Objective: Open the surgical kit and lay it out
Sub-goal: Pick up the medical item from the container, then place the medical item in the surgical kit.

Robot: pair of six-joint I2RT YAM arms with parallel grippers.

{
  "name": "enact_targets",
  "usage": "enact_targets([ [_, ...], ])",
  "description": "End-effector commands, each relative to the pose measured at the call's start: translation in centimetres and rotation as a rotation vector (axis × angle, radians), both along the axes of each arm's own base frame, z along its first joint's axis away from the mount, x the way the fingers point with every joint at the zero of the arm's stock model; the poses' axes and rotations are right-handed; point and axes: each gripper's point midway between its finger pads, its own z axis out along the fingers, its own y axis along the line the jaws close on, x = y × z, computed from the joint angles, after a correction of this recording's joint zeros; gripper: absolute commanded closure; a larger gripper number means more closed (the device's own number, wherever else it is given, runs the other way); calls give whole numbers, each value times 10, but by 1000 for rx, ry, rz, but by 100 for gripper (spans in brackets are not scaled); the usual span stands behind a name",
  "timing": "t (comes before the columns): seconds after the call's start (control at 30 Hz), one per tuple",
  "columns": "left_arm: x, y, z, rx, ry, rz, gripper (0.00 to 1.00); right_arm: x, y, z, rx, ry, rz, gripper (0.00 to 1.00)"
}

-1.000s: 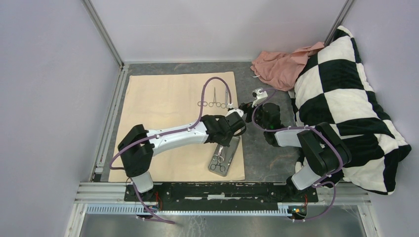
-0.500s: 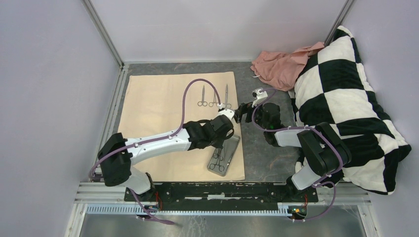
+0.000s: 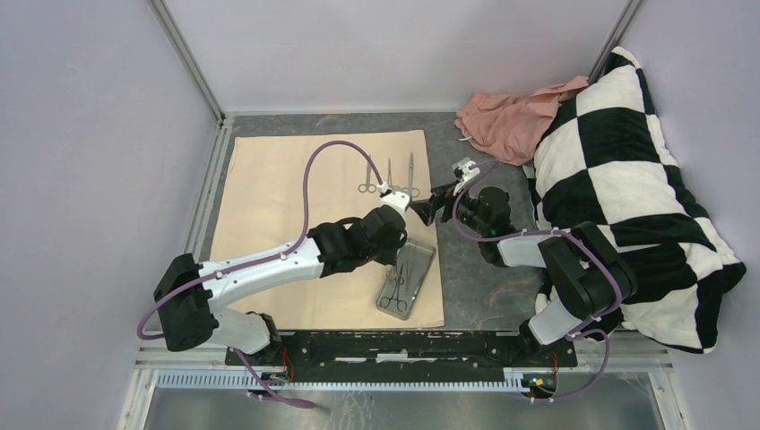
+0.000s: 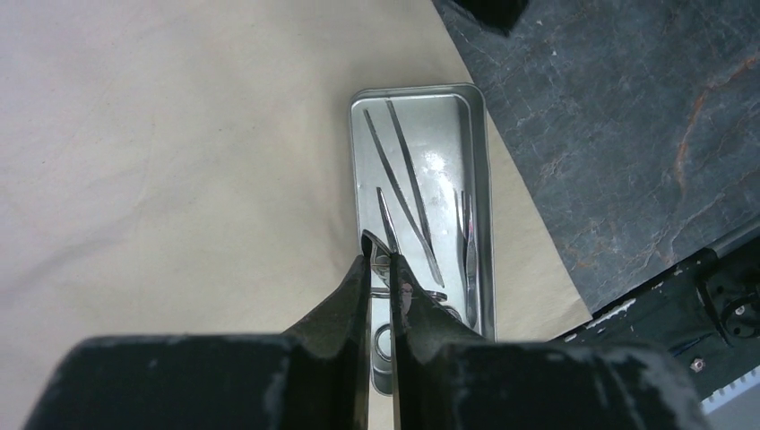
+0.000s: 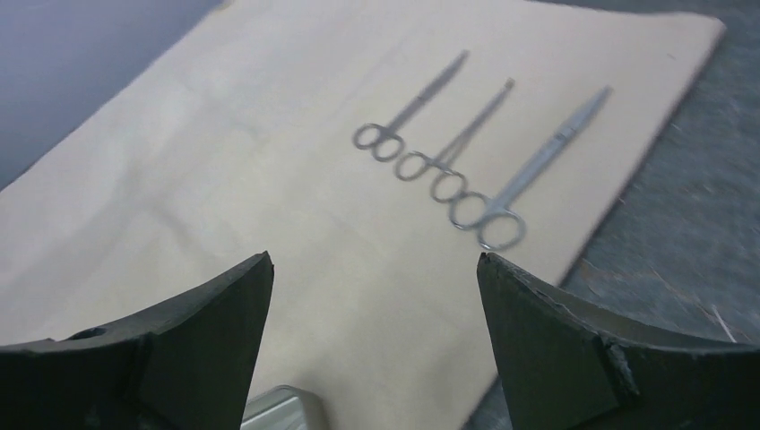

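Observation:
The surgical kit's beige cloth wrap [image 3: 278,206] lies spread flat. Three scissor-handled instruments [image 3: 389,179] lie side by side on its far part, also seen in the right wrist view [image 5: 448,152]. The steel tray [image 3: 428,260] sits at the cloth's near right corner with more slim instruments in it [image 4: 421,197]. My left gripper [image 4: 378,246] hangs over the tray, shut on one slim instrument [image 4: 384,210] whose finger rings stick out past the tips. My right gripper [image 5: 375,260] is open and empty above the cloth's right edge, just beyond the tray [image 5: 282,403].
A black-and-white checkered pillow [image 3: 627,179] fills the right side, with a pink cloth [image 3: 506,112] bunched at the back. Dark tabletop [image 3: 475,278] shows right of the wrap. Metal rails [image 3: 403,345] run along the near edge and a wall post [image 3: 193,63] along the left.
My left arm's elbow has swung left and its gripper has risen over the tray, still shut. The right gripper has edged left toward the cloth, its jaws a touch narrower.

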Motion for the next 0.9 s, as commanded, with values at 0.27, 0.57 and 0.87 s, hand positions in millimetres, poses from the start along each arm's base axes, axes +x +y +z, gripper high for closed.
enact_targets([
  [0.27,47,31,54,-117,-59,243,98,-70,92,56,18,-340,470,14],
  [0.57,68,60,74,-128,-93,313,98,-72,101,57,50,-324,494,17],
  [0.87,79,65,82,-130,-107,335,98,-83,136,56,96,-295,573,31],
])
